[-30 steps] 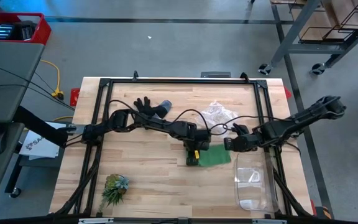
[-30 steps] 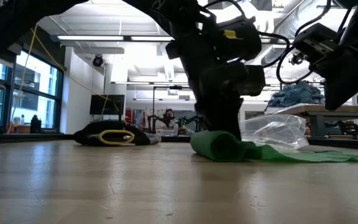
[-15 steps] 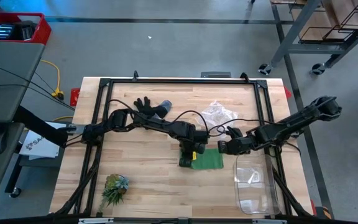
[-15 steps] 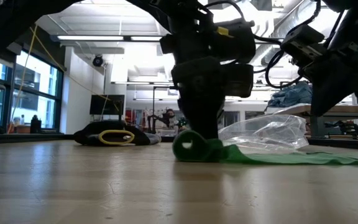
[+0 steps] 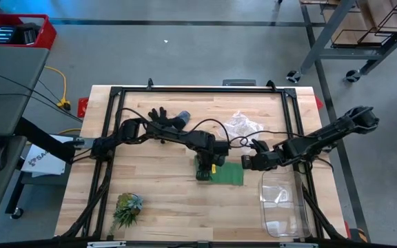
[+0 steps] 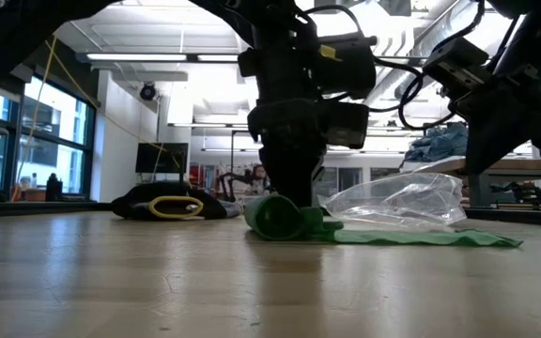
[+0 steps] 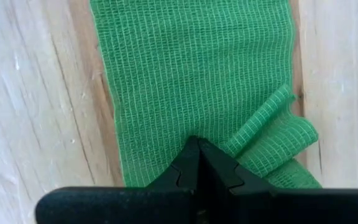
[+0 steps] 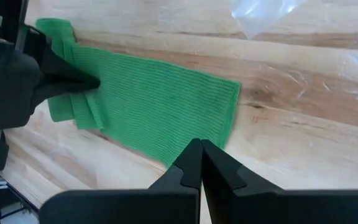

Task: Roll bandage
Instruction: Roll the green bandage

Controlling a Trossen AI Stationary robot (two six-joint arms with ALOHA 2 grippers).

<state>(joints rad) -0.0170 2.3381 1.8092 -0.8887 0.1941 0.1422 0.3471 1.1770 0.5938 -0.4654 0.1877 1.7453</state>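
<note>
— Shifted leftward since a second ago, hasn't it? The left gripper (image 5: 205, 170) and the rolled end travelled across the table (image 5: 157, 193), drawing the flat stretch along.

— Yes. The bandage (image 5: 227, 174) is open-weave green gauze, ribbed, one end curled into a soft tube (image 6: 275, 218) under the closed left fingers, mid-table on pale wood grain.

— And the right gripper (image 5: 246, 162)?

— Pinched shut too, holding nothing, hovering just beside the strip's free end. Crinkled clear plastic (image 6: 397, 202) lies behind it.
</note>
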